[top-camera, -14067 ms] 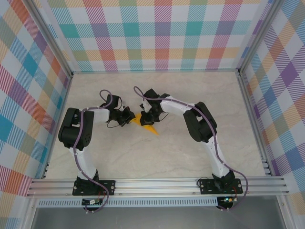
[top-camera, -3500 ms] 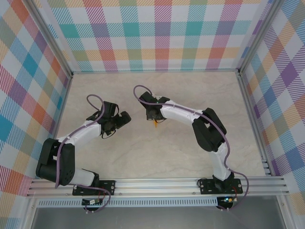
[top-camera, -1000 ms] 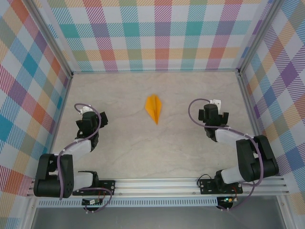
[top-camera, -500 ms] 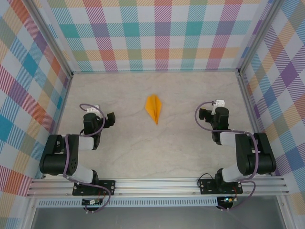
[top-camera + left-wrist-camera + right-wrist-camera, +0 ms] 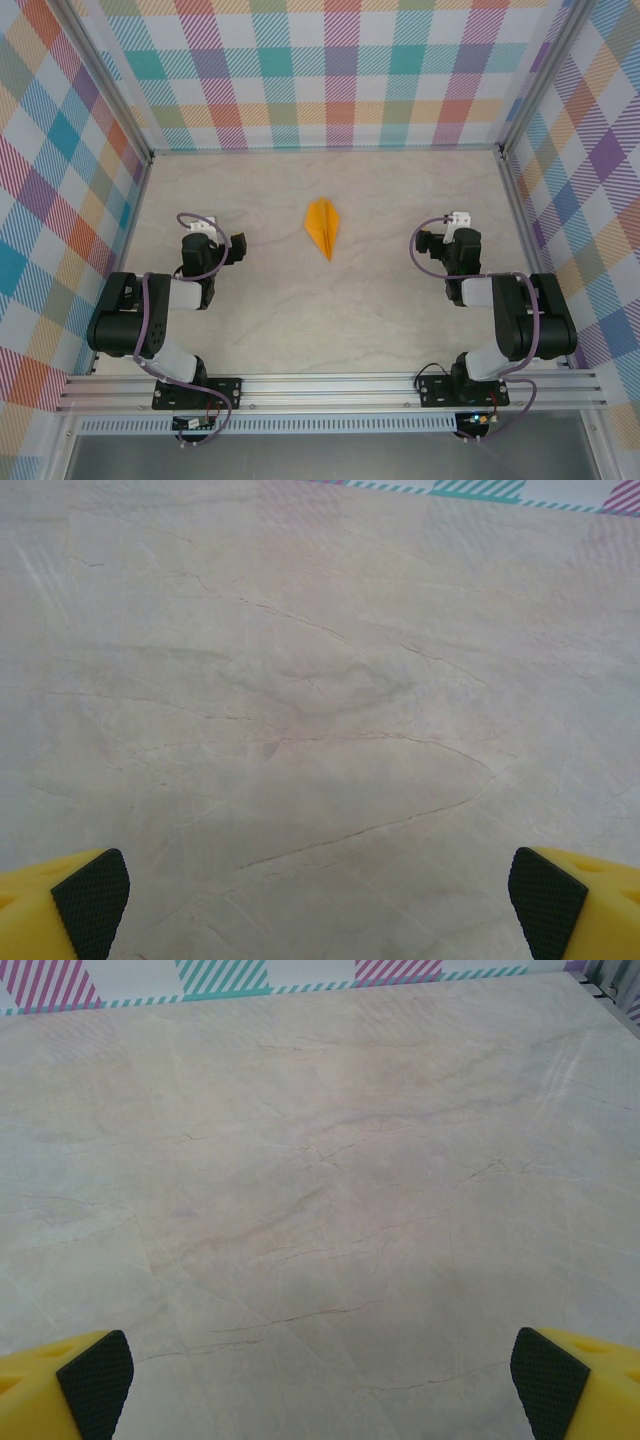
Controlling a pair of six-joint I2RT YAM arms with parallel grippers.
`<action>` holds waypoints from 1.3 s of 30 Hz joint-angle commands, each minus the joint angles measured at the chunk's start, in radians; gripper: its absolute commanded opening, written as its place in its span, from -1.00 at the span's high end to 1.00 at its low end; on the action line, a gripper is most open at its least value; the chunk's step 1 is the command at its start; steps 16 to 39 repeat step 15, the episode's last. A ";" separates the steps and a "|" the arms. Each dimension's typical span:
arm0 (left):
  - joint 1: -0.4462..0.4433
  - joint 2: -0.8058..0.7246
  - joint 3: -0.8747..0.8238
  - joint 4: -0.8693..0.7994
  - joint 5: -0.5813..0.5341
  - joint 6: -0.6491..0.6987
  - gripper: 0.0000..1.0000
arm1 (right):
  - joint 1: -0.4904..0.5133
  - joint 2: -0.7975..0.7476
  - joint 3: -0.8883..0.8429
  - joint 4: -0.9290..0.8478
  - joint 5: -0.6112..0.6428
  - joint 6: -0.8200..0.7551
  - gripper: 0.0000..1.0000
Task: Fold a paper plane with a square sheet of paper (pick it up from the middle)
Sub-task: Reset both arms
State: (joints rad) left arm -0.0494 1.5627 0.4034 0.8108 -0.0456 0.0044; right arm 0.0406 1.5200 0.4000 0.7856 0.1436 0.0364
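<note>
Marble table, paper plane (folds indistinct)

Bench: pale beige, marble-patterned surface with fine dark veining, evenly lit. Walls: three sides, pastel plaid panels in teal, pink, orange and purple. Aluminium frame posts run to the back corners. A slotted aluminium rail lies along the near edge.

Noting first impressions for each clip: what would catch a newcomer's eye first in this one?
The orange paper plane stands out, a slim dart lying alone mid-table with its tip toward the arms, bright against the pale marble table. On either side of it both arms sit folded near their bases, with the left gripper and right gripper open over bare tabletop. Bright plaid walls frame the scene.
</note>
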 commanded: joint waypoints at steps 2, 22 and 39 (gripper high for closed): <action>-0.012 0.004 0.017 0.002 -0.019 0.025 -1.00 | -0.004 0.006 0.000 0.047 -0.024 -0.006 -1.00; -0.012 0.006 0.022 -0.004 -0.019 0.027 -1.00 | -0.004 0.006 0.000 0.047 -0.024 -0.006 -0.99; -0.012 0.006 0.022 -0.004 -0.019 0.027 -1.00 | -0.004 0.006 0.000 0.047 -0.024 -0.006 -0.99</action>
